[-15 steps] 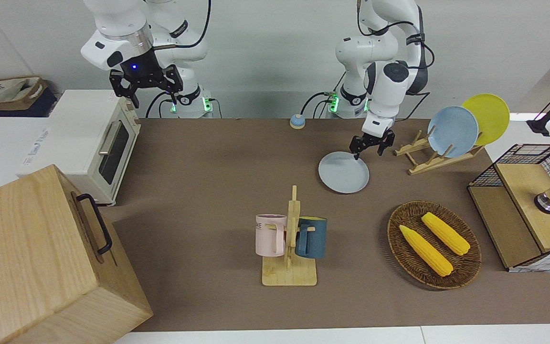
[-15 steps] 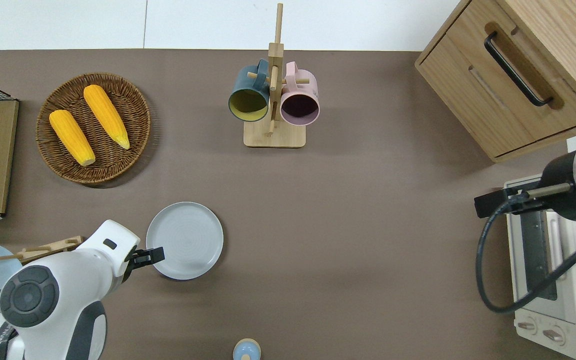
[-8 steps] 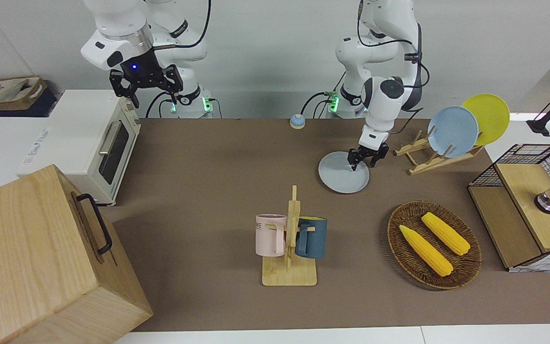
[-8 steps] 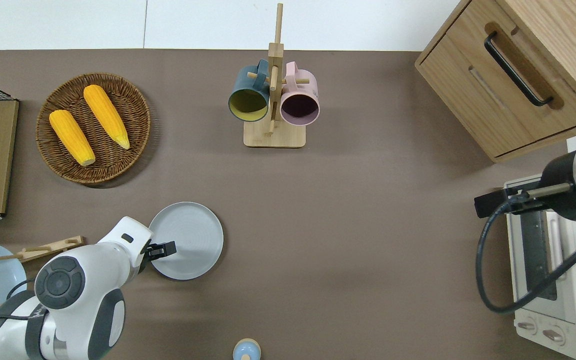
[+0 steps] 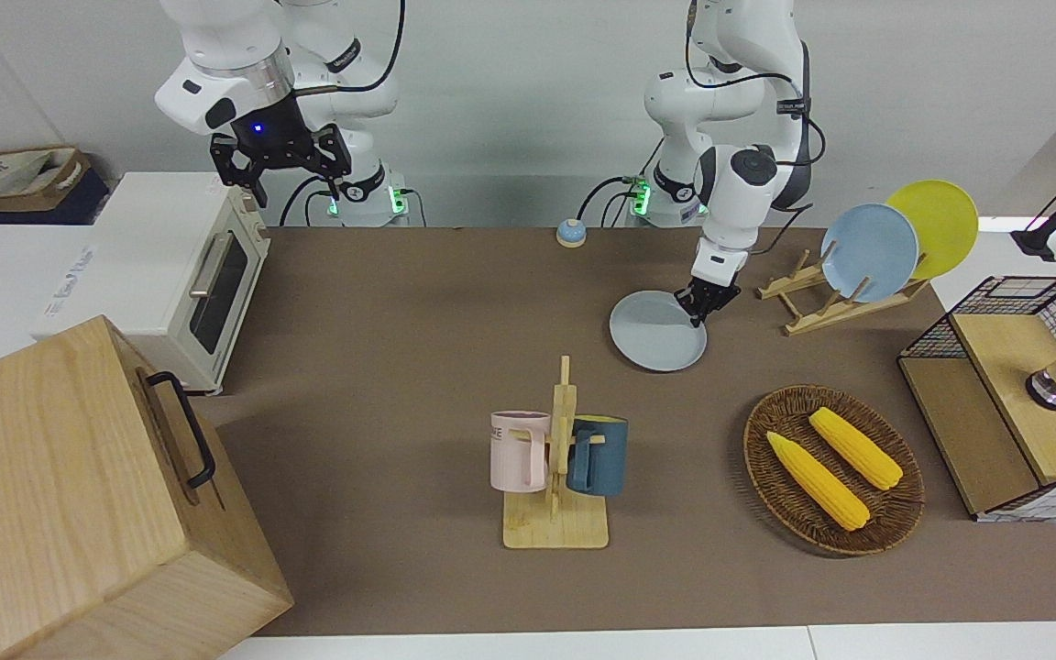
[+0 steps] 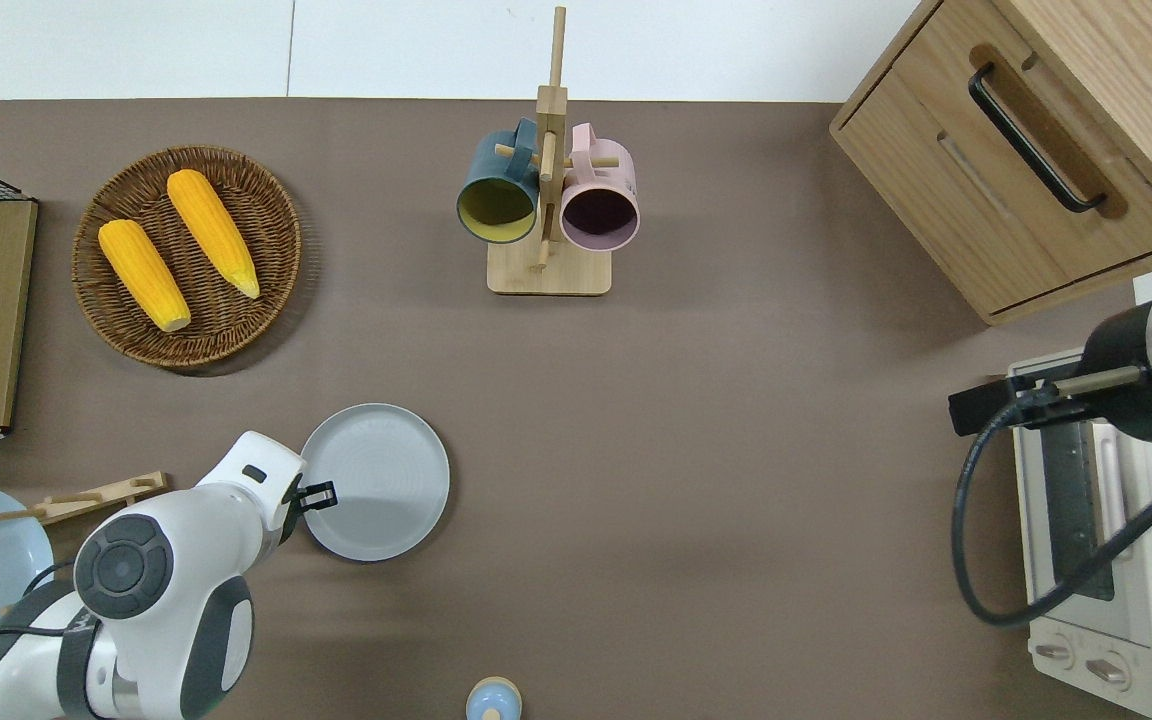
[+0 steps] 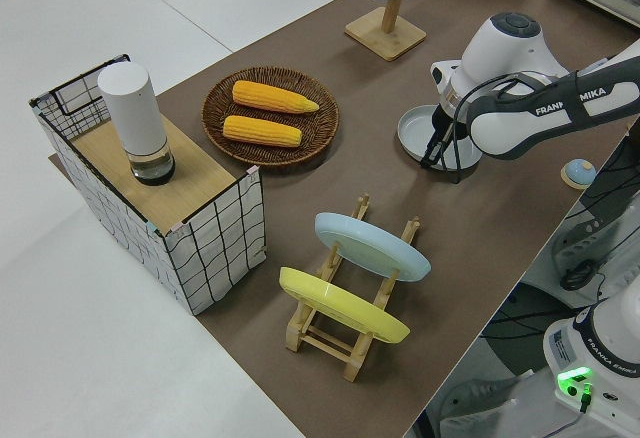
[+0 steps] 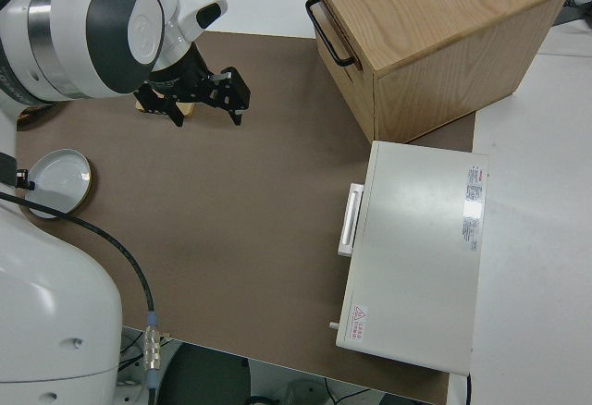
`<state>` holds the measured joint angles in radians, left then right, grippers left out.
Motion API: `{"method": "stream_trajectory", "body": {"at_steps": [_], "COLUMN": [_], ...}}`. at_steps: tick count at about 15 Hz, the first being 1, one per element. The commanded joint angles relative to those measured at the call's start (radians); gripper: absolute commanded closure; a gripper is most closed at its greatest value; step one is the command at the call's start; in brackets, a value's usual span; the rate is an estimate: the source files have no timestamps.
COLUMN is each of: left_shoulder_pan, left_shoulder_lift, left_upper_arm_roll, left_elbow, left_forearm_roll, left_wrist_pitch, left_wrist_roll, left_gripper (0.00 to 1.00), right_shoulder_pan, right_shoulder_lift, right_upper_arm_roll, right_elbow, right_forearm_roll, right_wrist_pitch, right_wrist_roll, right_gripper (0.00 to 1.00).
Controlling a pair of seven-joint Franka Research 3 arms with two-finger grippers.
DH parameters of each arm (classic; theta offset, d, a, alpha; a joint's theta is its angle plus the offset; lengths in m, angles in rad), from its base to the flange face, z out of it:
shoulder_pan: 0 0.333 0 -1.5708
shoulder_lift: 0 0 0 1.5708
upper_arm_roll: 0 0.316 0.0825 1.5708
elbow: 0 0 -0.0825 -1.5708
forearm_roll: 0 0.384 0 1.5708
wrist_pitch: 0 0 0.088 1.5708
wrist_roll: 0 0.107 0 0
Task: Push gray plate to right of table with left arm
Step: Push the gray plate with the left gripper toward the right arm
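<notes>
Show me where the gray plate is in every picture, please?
Front view: the gray plate, mid-table, at the left gripper.
Overhead view: low in the picture, same gripper at its rim.
Left side view: upper part, partly hidden by the arm.
Right side view: at the picture's edge.
Shared landmark: the mug rack, farther from the robots.

Robot lab, mock kitchen: two bench-mounted arms, brown-covered table [image 5: 400, 302], toaster oven [image 5: 180, 266], mug rack [image 5: 557, 458], corn basket [image 5: 835, 472].

We see the left gripper [image 5: 701, 310] down at the rim of the gray plate [image 5: 655, 331], which lies flat on the table [image 5: 400, 367] near the plate rack [image 5: 826, 295]. The right arm is parked.
</notes>
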<state>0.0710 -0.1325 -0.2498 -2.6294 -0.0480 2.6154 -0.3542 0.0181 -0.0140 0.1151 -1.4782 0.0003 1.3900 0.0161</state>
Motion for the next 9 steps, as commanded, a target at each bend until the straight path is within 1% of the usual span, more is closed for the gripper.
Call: {"method": "stream_trajectory", "body": {"at_steps": [1, 2, 7, 8, 9], "left_shoulder_pan": [-0.005, -0.007, -0.007, -0.008, -0.01], "left_shoulder_lift": [0.013, 0.025, 0.024, 0.024, 0.027], "left_upper_arm_roll": [0.003, 0.003, 0.003, 0.003, -0.006], "left_elbow": [-0.02, -0.02, -0.018, -0.018, -0.017], "left_forearm_roll": [-0.004, -0.003, -0.003, -0.001, -0.001], "left_wrist_pitch": [0.025, 0.029, 0.031, 0.029, 0.029], "left_wrist_roll": [-0.008, -0.006, -0.011, -0.031, -0.061], "left_gripper": [0.98, 0.98, 0.98, 0.98, 0.98], "right_shoulder_pan": [-0.02, -0.02, -0.02, -0.02, -0.02], "right_shoulder_lift": [-0.003, -0.003, -0.003, -0.003, -0.003], "right_upper_arm_roll": [0.015, 0.015, 0.015, 0.017, 0.017], "right_elbow": [0.009, 0.009, 0.009, 0.009, 0.009], "right_forearm_roll": [0.004, 0.004, 0.006, 0.004, 0.004], "right_wrist_pitch": [-0.016, -0.016, -0.016, -0.016, -0.016], "right_wrist_roll": [0.013, 0.013, 0.013, 0.013, 0.013], "right_gripper": [0.017, 0.017, 0.017, 0.017, 0.017]}}
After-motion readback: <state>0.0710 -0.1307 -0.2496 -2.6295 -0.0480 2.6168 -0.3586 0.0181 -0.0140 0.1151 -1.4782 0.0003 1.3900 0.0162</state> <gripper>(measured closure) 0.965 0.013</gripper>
